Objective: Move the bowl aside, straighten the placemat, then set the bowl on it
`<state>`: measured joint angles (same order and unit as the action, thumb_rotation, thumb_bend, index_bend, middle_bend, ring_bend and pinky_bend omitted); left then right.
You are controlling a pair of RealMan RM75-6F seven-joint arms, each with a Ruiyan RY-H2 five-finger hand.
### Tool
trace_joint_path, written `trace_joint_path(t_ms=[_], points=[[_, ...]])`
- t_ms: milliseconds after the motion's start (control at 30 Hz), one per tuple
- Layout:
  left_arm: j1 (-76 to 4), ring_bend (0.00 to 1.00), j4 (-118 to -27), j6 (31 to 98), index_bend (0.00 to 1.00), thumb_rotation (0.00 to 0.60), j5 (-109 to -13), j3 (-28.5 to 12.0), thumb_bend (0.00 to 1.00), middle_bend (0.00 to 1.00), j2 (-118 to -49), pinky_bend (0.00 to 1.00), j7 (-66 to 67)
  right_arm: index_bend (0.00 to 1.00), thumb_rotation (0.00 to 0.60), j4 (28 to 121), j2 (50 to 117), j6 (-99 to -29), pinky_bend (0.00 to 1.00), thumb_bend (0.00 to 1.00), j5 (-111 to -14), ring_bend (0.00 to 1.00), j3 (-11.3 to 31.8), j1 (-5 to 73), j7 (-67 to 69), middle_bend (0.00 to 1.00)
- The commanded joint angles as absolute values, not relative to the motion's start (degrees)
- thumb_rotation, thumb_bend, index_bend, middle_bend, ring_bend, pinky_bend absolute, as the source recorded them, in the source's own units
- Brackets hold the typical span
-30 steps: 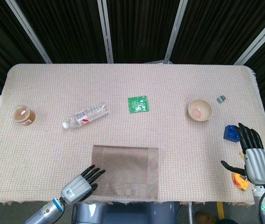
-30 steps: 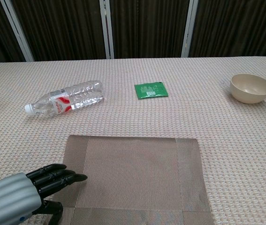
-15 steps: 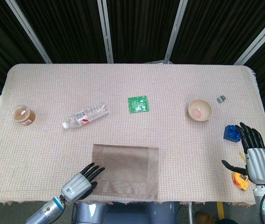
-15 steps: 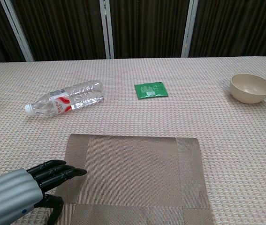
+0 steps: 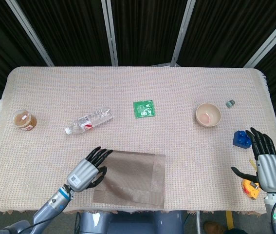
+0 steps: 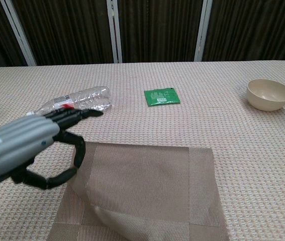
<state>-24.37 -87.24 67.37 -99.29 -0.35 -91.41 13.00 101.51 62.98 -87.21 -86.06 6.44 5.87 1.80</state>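
Observation:
The beige bowl stands upright at the right of the table, away from both hands. The brown woven placemat lies at the front edge, its left side curled up off the cloth and its front left corner folded. My left hand is raised over that left edge and grips it between thumb and fingers. My right hand hovers at the table's right edge with its fingers spread and nothing in it; only the head view shows it.
A clear water bottle lies just beyond my left hand. A green packet sits mid-table, a jar far left. Near my right hand are a blue block, a yellow object and a small grey piece.
My left hand has risen from the table's front edge and moved forward, lifting the placemat's left side, which now curls upward. The right hand and bowl have stayed put.

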Motion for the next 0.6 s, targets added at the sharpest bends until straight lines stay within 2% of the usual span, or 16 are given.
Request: trace_joint_path(t_ms=[33,100,233,400,600], points=[[-29.14,0.00,-92.20,62.11,0.70,0.600,-89.84,-9.51,0.47,0.00,-89.55,0.00,13.04,0.00,0.600,101.40,62.99,-87.22,0.00,0.00,-85.85,0.00,6.58,5.89,1.75,0.00],[-31.59,0.00,-92.30,59.77,0.70,0.600,-84.77,-14.17,0.47,0.00,-89.60,0.00,13.68,0.00,0.600,101.38,62.98,-87.27,0.00,0.00,-85.68,0.00,6.75,5.91,1.70,0.00],[-35.51,0.00,-89.46,57.03,0.71,0.600,-76.81,-20.62,0.48,0.00,-91.28,0.00,13.71,0.00,0.600,101.23,62.96,-87.21,0.00,0.00,-85.08,0.00,7.15,5.99,1.57,0.00],[-39.46,0.00,-83.04,55.12,0.71,0.600,-69.87,-24.84,0.48,0.00,-93.50,0.00,14.96,0.00,0.600,100.91,63.11,-86.87,0.00,0.00,-84.34,0.00,7.44,6.15,1.04,0.00],[-42.25,0.00,-74.43,53.56,0.71,0.600,-63.43,-27.39,0.48,0.00,-95.78,0.00,14.01,0.00,0.600,100.49,63.47,-86.38,0.00,0.00,-83.28,0.00,7.65,6.27,0.19,0.00]])
